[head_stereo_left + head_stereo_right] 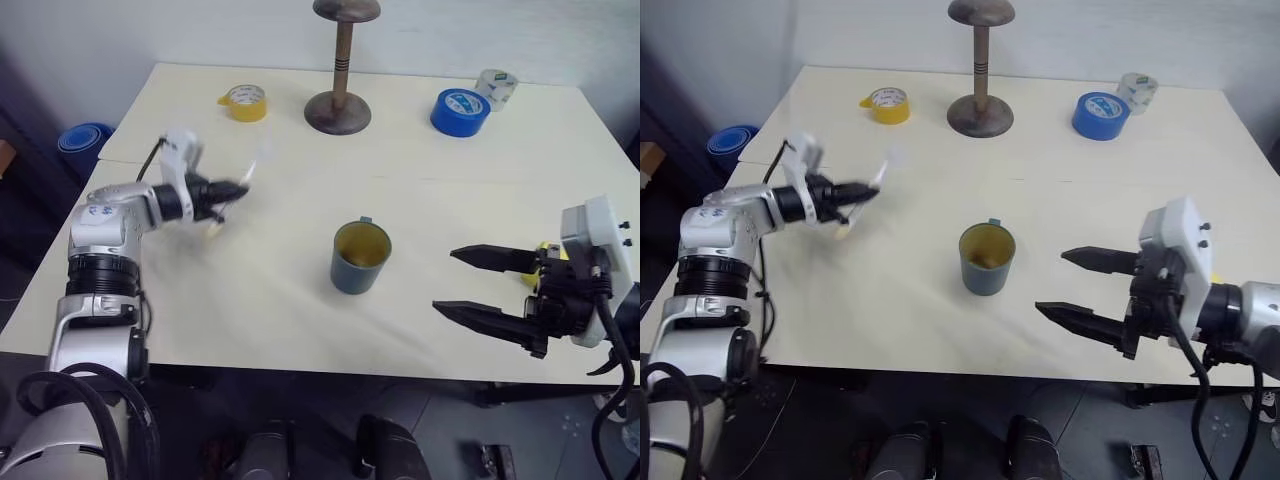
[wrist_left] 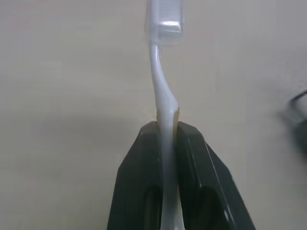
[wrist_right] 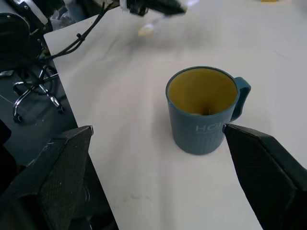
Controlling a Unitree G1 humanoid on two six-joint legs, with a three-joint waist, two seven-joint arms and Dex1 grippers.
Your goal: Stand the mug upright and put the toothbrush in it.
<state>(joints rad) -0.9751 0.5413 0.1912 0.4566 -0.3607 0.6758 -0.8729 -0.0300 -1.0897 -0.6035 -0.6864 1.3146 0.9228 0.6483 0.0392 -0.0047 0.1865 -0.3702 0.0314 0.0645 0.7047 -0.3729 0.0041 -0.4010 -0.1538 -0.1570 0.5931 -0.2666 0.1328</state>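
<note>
Grippers first, being nearest: the right gripper [image 1: 478,282] hangs over the near right part of the table [image 1: 440,200] with its two black fingers spread wide and nothing between them, pointing toward the mug. The left gripper [image 1: 228,191] is up off the table on the left, closed on the toothbrush [image 2: 161,91]; the left wrist view shows the slim white handle pinched between the black pads, its bristle head standing well out beyond the fingertips.

Next comes the mug [image 1: 360,257], upright near the middle of the table, well apart from both grippers. It is dark teal-blue with faint ribbing and pale lettering on its wall, a same-coloured handle on the far side, and a yellowish inside with its mouth open to the top.

Beyond it, near the far edge, stand a yellow tape roll [image 1: 245,102], a wooden stand [image 1: 340,100], a blue tape roll [image 1: 460,111] and a clear tape roll [image 1: 497,86].

The standing-up looks done; dropping the brush in remains. The grip sits high on the handle, so the long free end could swing or twist in the pads. If the tip meets the rim rather than the mouth, the light mug may tip or slide, since nothing steadies it.
</note>
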